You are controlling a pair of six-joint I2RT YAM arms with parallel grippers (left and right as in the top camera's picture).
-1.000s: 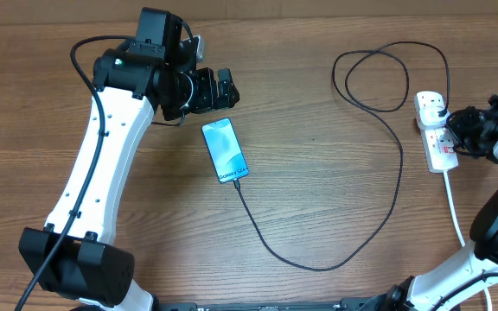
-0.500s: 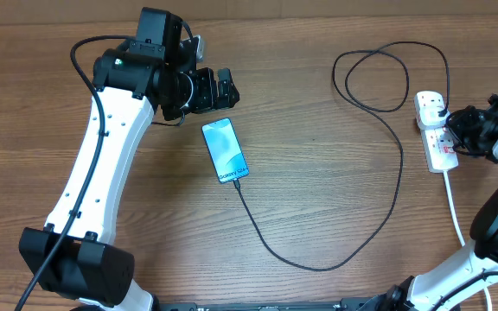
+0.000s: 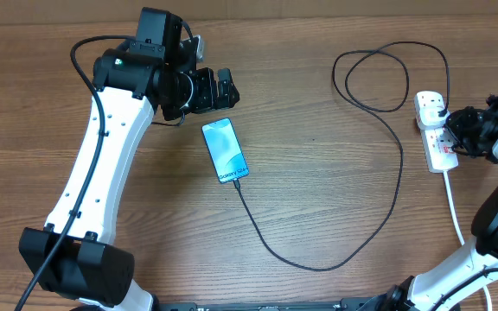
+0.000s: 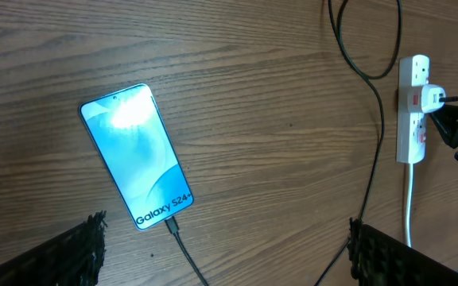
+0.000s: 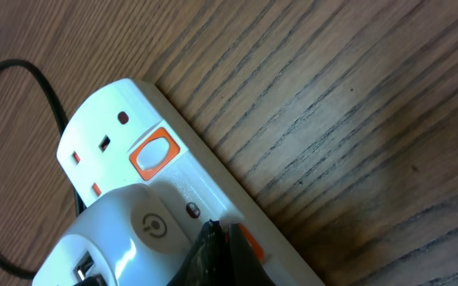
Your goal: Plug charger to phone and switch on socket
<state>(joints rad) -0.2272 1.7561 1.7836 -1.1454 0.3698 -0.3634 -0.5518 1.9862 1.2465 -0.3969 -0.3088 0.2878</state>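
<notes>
At 3 o'clock the clenched right hand (image 3: 456, 126) touches the socket (image 3: 437, 138); at 11, the released left hand (image 3: 225, 87) hovers near the phone (image 3: 225, 150).

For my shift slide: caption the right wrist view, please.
Shut right hand poised at the second red switch of the socket, beside a plugged-in white adapter.

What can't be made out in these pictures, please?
- Right wrist view: the nearer switch on the socket, mostly covered by the shut right hand; on or off is unclear.
- Overhead view: switch positions, too small.
- Left wrist view: how the charger sits in the phone, too small; left hand cut off by the bottom edge.
</notes>
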